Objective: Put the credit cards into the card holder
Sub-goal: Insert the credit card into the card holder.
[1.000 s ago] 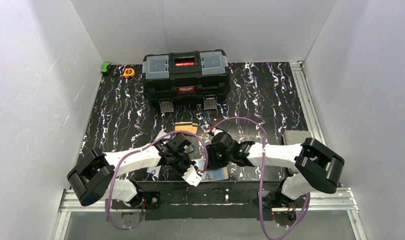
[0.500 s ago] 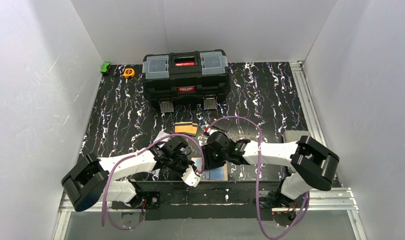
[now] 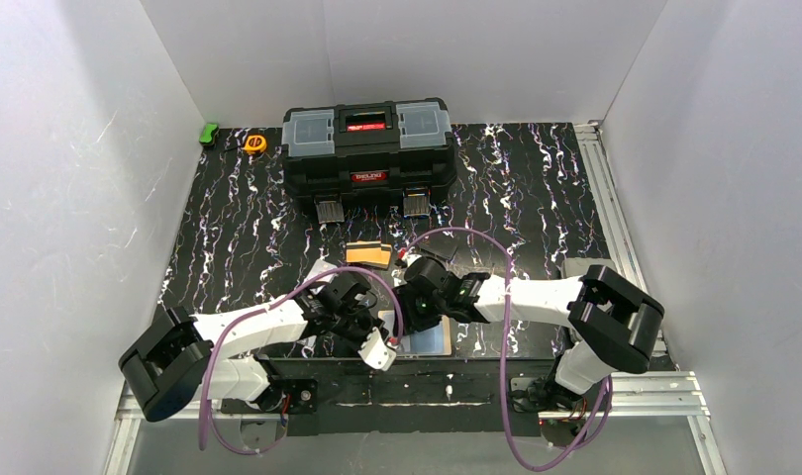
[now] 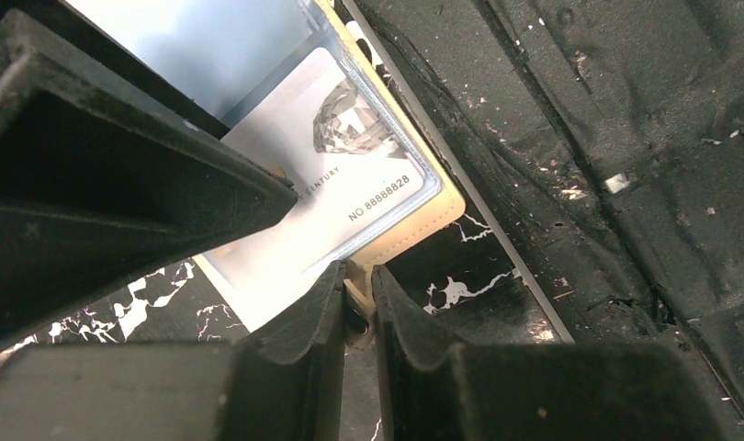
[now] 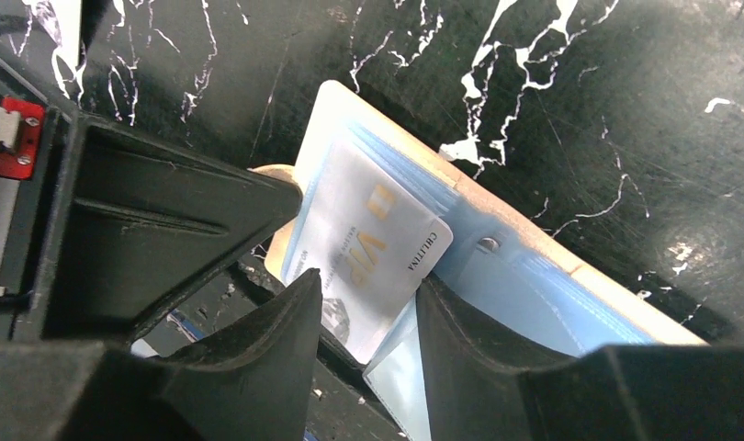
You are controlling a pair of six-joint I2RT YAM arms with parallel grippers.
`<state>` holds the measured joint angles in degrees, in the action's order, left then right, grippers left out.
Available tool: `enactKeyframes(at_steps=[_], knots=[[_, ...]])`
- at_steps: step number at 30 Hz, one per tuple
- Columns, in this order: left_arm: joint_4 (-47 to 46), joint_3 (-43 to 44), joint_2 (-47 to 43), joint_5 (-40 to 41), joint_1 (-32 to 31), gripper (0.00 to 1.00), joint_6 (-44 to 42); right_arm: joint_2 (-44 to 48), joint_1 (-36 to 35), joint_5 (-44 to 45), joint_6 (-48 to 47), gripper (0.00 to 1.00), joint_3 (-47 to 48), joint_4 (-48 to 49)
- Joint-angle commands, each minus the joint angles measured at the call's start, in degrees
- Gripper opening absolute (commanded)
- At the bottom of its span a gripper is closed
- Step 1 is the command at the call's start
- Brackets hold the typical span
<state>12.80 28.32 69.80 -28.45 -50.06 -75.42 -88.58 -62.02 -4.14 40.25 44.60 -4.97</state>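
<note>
Two claws on it: my left claw (image 4: 357, 280) clamps the card holder (image 4: 439, 209), lower centre; my right claw (image 5: 366, 287) straddles the card (image 5: 377, 230), grip unclear. I'd feed it in straight, gently.

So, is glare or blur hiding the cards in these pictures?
Left wrist view: the pale card under clear plastic is sharp, its number readable; the left hand is dark. Right wrist view: the pale VIP card reads clearly, sheen on the bluish pockets. Top view: too small for details.
</note>
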Motion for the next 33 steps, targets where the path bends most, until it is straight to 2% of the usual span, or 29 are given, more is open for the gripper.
enactKeyframes(at_steps=[1,9,13,14,15,24,33], knots=[[0.29,-1.08,-0.87,0.68,-0.08,0.12,-0.42,0.29,-0.75,-1.85,-1.18,0.5,2.99,2.88],[0.0,-1.8,-1.52,1.1,-0.04,0.12,-0.37,0.21,-0.57,-2.62,-1.04,0.53,2.78,3.95],[0.01,-1.86,-1.73,1.5,-0.03,0.13,0.18,1.57,0.1,-1.11,-1.07,0.54,2.37,1.33],[0.01,-1.89,-1.77,1.68,-0.03,0.13,0.18,2.09,0.22,-0.44,-1.13,0.62,2.26,0.52],[0.1,-2.01,-1.85,1.81,-0.03,0.13,0.18,2.52,0.23,0.28,-1.14,0.64,2.44,-0.66],[0.12,-2.56,-2.65,2.02,-0.03,0.13,0.27,0.59,0.23,0.06,-0.8,0.67,3.95,-3.13],[-1.45,-2.88,-2.68,1.86,-0.05,0.12,-0.03,-4.07,0.23,-3.06,-1.0,0.67,6.51,0.01]])
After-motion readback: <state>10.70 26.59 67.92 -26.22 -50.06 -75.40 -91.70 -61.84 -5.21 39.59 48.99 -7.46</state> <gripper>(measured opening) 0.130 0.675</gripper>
